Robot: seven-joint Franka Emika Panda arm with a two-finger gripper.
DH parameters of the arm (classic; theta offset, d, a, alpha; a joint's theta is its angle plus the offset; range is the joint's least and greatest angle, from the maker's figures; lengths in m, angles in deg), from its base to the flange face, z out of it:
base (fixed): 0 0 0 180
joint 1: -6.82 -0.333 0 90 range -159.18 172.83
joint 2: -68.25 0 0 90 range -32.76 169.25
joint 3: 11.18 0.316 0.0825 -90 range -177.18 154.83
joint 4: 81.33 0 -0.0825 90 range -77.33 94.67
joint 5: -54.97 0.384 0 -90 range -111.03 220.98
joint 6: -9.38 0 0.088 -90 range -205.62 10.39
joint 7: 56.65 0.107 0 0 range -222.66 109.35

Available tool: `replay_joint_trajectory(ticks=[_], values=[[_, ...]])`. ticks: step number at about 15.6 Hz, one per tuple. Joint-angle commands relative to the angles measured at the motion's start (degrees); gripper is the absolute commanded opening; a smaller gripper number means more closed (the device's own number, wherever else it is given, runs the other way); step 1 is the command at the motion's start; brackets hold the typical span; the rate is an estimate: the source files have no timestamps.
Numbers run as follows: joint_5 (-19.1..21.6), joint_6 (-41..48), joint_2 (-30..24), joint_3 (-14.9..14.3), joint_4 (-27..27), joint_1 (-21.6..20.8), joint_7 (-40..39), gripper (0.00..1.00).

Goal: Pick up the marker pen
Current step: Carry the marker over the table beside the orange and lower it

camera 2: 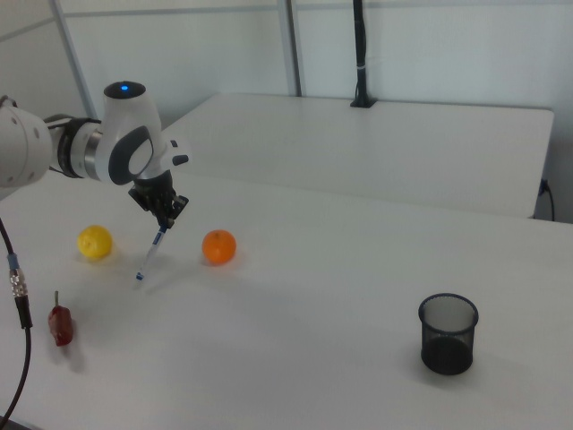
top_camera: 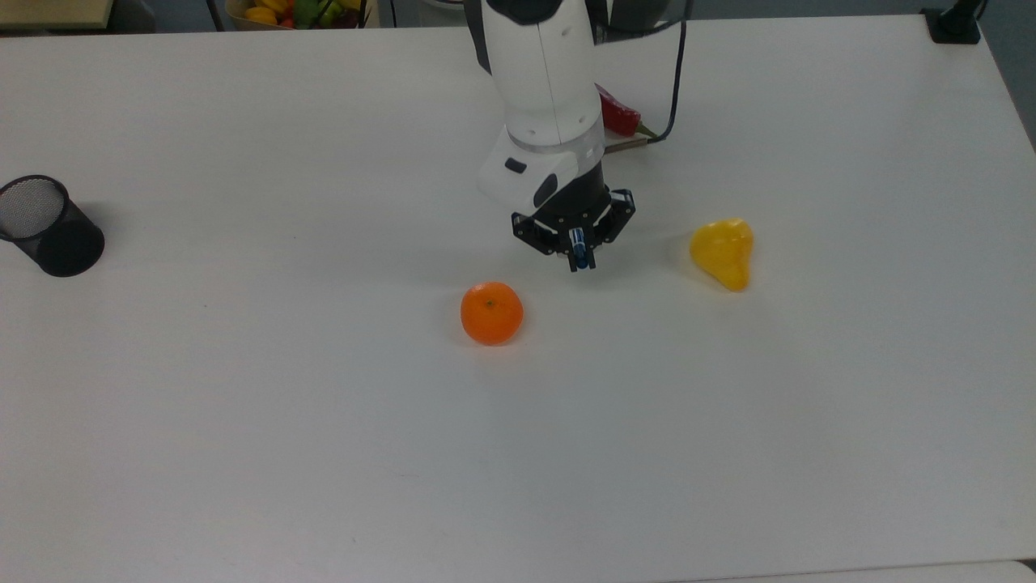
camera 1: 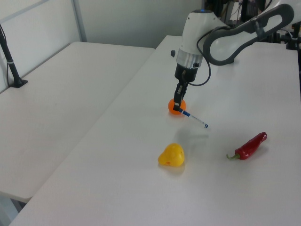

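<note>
A: So, status on the marker pen [camera 1: 193, 116]?

B: Fingers [camera 1: 177, 104] are closed on its capped end. Pen is off the desk [top_camera: 243, 405], hanging between the orange [top_camera: 492, 312] and the yellow fruit [top_camera: 723, 252].

A: Long axis?

B: Tilted, not vertical. From the grip it slopes down and away toward the left view's right, free tip low, near the desk but apart from it as far as I can judge.

A: Risk?

B: Tip probably drags if the arm drops.
</note>
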Motion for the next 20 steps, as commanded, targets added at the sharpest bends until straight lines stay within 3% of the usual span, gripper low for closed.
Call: replay_joint_trajectory(ticks=[1, 9, 11, 13, 14, 15, 17, 20], values=[[-2.09, -5.85, 2.88, -0.27, -0.34, -0.54, 1.26, 0.00], [-6.04, -12.20, 7.63, -0.36, -0.34, -2.21, 1.18, 0.06], [-6.66, -12.55, 7.72, -0.36, -0.34, -2.13, 1.18, 0.18], [-6.57, -13.08, 7.72, -0.36, -0.34, -2.12, 1.26, 0.42], [-6.58, -13.08, 7.72, -0.44, -0.34, -2.04, 1.18, 0.66], [-7.10, -13.08, 7.72, -0.44, -0.34, -2.04, 0.74, 1.00], [-9.73, -13.08, 7.72, -0.44, -0.34, -1.95, 1.09, 1.00], [-10.00, -13.08, 7.63, -0.44, -0.34, -1.86, 1.18, 1.00]])
